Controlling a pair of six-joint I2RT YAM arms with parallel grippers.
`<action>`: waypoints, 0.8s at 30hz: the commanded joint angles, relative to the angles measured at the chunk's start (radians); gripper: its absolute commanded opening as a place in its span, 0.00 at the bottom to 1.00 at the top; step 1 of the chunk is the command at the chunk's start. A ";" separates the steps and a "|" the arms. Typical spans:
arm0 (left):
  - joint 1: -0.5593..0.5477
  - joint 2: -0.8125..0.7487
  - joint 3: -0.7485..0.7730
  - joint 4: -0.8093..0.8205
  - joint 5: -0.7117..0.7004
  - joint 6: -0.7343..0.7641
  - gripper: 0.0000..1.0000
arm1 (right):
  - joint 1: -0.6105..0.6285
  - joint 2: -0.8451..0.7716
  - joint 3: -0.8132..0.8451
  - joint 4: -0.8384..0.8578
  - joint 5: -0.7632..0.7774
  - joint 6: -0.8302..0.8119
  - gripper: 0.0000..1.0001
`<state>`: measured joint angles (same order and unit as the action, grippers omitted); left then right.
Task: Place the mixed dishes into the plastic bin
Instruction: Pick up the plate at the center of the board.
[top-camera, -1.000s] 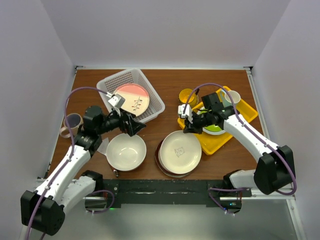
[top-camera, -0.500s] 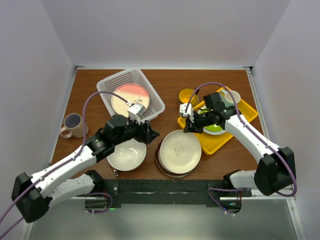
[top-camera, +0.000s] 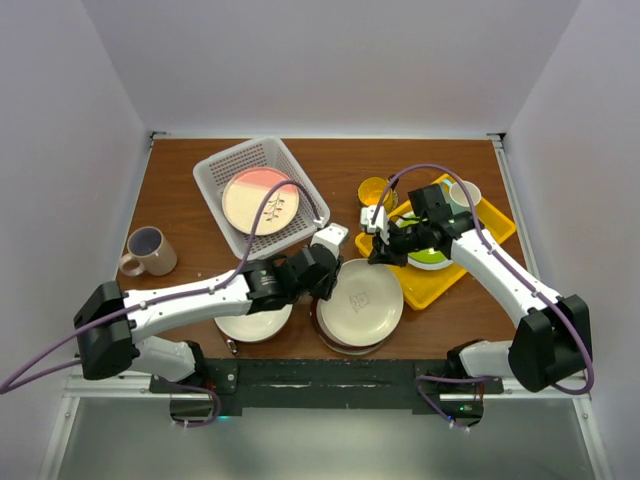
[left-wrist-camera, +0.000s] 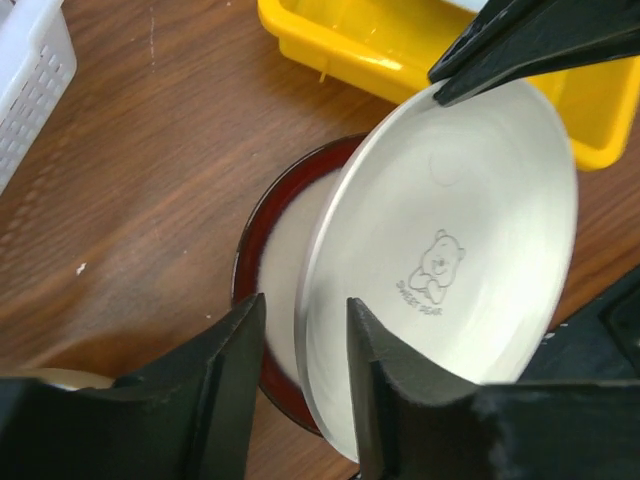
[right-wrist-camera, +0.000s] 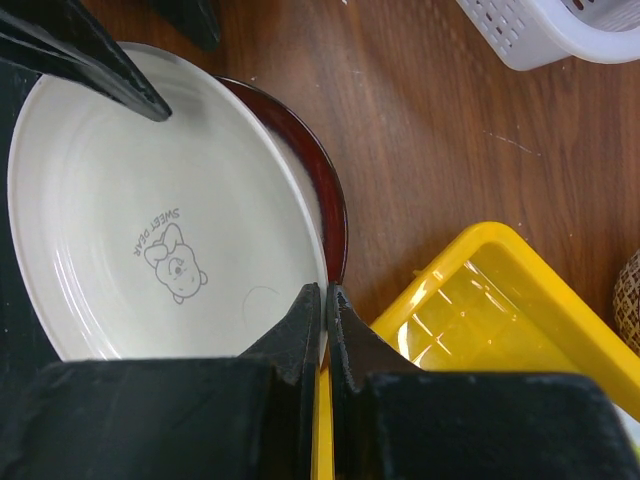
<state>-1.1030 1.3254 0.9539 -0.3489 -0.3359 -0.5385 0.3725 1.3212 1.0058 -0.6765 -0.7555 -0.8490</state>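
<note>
A white plate (top-camera: 362, 300) with a bear print is held tilted above the dark red-rimmed bowl (top-camera: 325, 336). My right gripper (top-camera: 374, 256) is shut on the plate's far right rim; in the right wrist view the jaws (right-wrist-camera: 326, 292) pinch the thin edge of the plate (right-wrist-camera: 150, 200) above the bowl (right-wrist-camera: 322, 185). My left gripper (top-camera: 333, 285) is at the plate's left edge. In the left wrist view its fingers (left-wrist-camera: 305, 305) straddle the plate (left-wrist-camera: 450, 250) rim with a gap on both sides, one finger over the bowl (left-wrist-camera: 250, 260). The plastic bin (top-camera: 215, 165) holds a cream-pink plate (top-camera: 262, 200).
A large cream bowl (top-camera: 250, 322) sits partly under my left arm. A pinkish mug (top-camera: 148, 250) stands at far left and a yellow mug (top-camera: 375, 190) behind the plate. The yellow tray (top-camera: 440, 285) at right carries a lime-green plate (top-camera: 430, 260) and a white cup (top-camera: 465, 195).
My left arm has swung right, from beside the bin across the cream bowl to the white plate's left rim, and its jaws have narrowed. The right arm has stayed put.
</note>
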 joint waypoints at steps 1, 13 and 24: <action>-0.023 0.049 0.071 -0.062 -0.091 -0.006 0.35 | -0.006 -0.031 -0.003 0.011 -0.053 0.014 0.00; -0.034 0.052 0.074 -0.085 -0.126 0.005 0.00 | -0.010 -0.033 0.002 -0.014 -0.080 -0.013 0.00; -0.006 -0.090 0.026 -0.050 -0.143 0.035 0.00 | -0.038 -0.054 0.013 -0.061 -0.119 -0.051 0.54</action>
<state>-1.1282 1.3048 0.9833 -0.4458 -0.4423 -0.5224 0.3500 1.3087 1.0054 -0.7105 -0.8253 -0.8780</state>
